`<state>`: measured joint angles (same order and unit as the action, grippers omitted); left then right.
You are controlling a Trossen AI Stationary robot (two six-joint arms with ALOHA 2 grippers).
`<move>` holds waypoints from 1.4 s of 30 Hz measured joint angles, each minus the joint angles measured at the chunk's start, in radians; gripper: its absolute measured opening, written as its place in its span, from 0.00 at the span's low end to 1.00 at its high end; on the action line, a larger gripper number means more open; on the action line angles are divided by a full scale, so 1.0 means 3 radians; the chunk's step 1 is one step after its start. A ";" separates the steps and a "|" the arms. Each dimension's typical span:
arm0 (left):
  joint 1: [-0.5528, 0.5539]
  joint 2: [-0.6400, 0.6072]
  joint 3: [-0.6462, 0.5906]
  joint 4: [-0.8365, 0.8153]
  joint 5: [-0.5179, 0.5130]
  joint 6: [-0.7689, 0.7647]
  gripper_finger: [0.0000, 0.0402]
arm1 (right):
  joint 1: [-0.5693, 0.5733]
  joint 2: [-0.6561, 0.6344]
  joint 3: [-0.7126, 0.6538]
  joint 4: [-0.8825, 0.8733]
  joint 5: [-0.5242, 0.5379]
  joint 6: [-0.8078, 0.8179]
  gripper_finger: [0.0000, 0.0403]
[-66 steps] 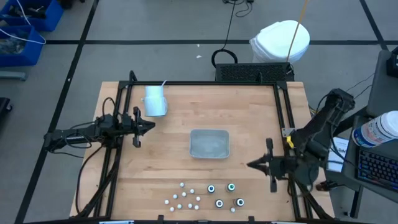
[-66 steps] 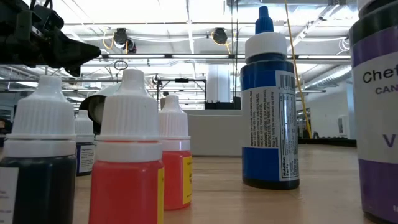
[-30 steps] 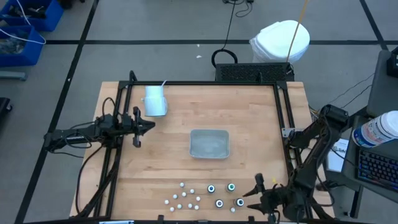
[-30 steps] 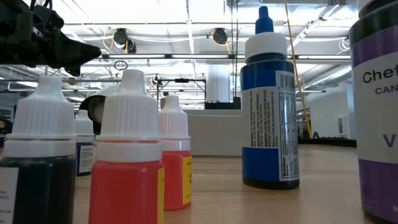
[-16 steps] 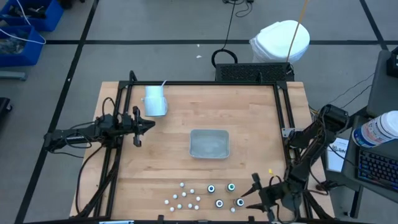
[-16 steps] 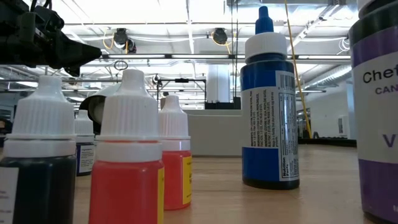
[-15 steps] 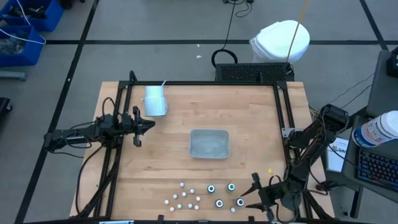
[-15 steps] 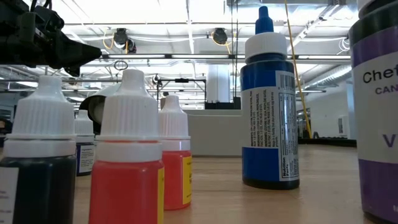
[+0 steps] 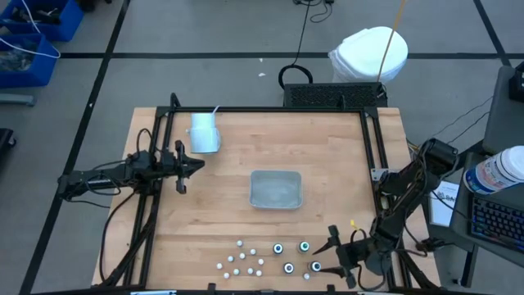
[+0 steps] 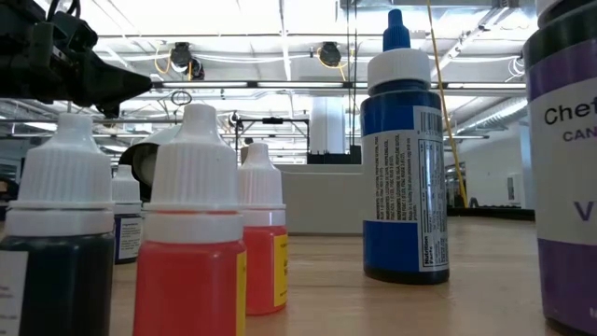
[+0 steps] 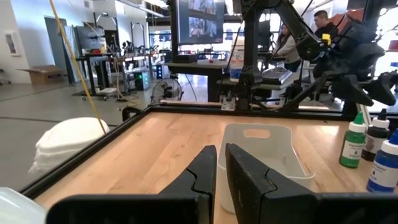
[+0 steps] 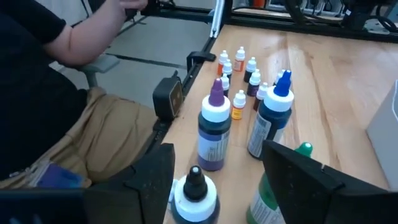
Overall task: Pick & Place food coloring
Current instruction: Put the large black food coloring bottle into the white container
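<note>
Wooden tabletop (image 9: 237, 205): grey tray (image 9: 276, 189) at centre, white cup (image 9: 204, 132) near the far left corner, food coloring (image 9: 270, 256) clustered along the near edge, upright and untouched. Right gripper (image 9: 330, 251): fingers spread wide, low over the near right edge, just beside the dark-bodied bottles. Left gripper (image 9: 194, 166): fingers pressed nearly together, at the left edge near the cup.

Right gripper (image 9: 329, 253) now nearer food coloring (image 9: 304, 247) (fingers spread)
</note>
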<state>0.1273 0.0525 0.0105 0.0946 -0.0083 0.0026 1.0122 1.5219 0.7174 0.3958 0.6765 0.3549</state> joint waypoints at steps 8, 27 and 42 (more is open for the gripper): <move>0.0001 -0.0001 0.0001 0.0016 -0.0001 -0.0024 0.10 | 0.0008 0.0227 0.0060 0.0040 0.0004 0.0218 0.58; 0.0001 0.0000 0.0001 0.0028 0.0000 -0.0022 0.10 | 0.0014 0.0516 0.0089 0.0164 -0.0179 0.0257 0.58; 0.0001 0.0000 0.0001 0.0022 -0.0001 -0.0023 0.10 | 0.0013 0.0516 0.0089 0.0147 -0.0174 0.0145 0.37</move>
<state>0.1276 0.0524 0.0109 0.1013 -0.0086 -0.0044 1.0161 1.6768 0.7441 0.4398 0.6243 0.3985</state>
